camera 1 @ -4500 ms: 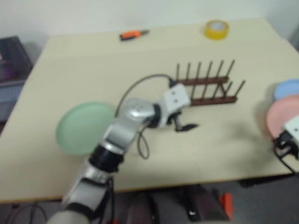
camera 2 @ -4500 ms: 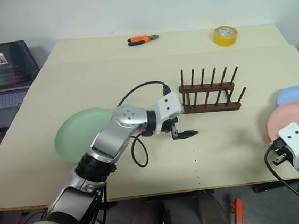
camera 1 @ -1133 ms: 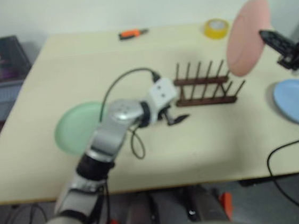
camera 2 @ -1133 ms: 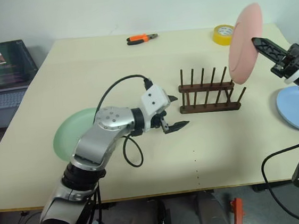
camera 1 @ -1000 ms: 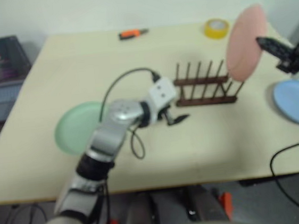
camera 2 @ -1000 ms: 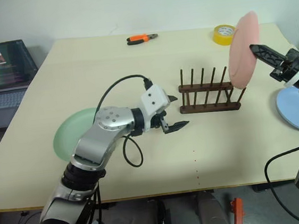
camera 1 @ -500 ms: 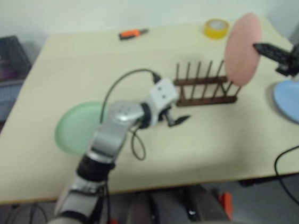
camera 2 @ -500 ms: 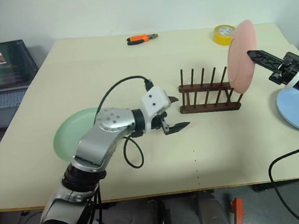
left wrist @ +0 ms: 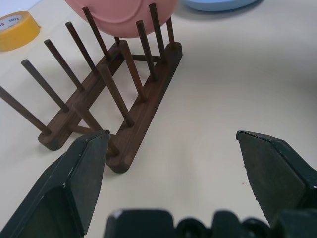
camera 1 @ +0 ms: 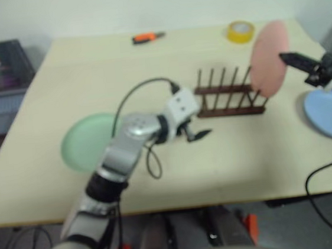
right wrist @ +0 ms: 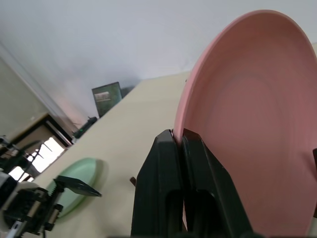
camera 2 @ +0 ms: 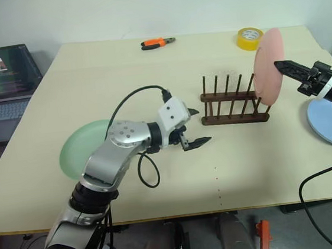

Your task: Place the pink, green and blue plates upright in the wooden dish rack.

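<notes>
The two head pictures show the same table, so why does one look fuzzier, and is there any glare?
Left eye view is soft all over: the wooden dish rack pegs smear. Right eye view is crisp, pegs and the pink plate edge clean. No glare; faint shadows under the rack. Left wrist view: its own fingers blur up close.

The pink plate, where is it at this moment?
The pink plate stands on edge in the right gripper, at the right end of the wooden rack, left of the blue plate.

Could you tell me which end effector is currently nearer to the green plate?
Left. The left end effector hovers open over the table between the green plate and the wooden dish rack; the right end effector is beyond the rack's far end, shut on the pink plate.
</notes>
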Action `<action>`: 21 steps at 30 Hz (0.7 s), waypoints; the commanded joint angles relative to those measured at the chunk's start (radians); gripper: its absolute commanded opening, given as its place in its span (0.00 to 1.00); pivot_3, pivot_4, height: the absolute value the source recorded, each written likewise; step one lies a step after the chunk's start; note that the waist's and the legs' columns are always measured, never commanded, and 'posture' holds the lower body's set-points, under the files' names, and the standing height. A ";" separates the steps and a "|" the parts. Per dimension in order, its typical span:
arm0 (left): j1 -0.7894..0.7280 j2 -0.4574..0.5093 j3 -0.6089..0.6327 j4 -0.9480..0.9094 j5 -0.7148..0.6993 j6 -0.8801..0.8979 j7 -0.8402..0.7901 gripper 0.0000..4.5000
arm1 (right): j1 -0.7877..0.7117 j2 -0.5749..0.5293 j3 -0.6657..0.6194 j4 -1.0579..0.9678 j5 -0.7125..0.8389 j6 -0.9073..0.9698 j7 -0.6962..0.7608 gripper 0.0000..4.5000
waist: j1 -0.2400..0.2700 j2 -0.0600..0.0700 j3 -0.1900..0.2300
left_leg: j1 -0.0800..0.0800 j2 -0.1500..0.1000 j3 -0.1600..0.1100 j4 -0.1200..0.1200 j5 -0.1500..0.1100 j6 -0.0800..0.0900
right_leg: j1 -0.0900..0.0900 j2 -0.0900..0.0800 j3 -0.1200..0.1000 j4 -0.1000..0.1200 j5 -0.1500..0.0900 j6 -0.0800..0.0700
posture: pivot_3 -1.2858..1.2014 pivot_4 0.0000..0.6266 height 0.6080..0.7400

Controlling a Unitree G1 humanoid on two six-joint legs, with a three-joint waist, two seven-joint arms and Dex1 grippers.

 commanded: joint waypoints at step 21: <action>-0.020 -0.001 0.003 -0.020 -0.004 -0.024 -0.009 1.00 | 0.070 -0.187 0.027 -0.087 -0.178 -0.187 0.065 0.69 | 0.001 0.000 0.000 | 0.000 0.000 0.000 0.000 0.000 0.000 | 0.000 0.000 0.000 0.000 0.000 0.000 | 0.52 0.24 1.00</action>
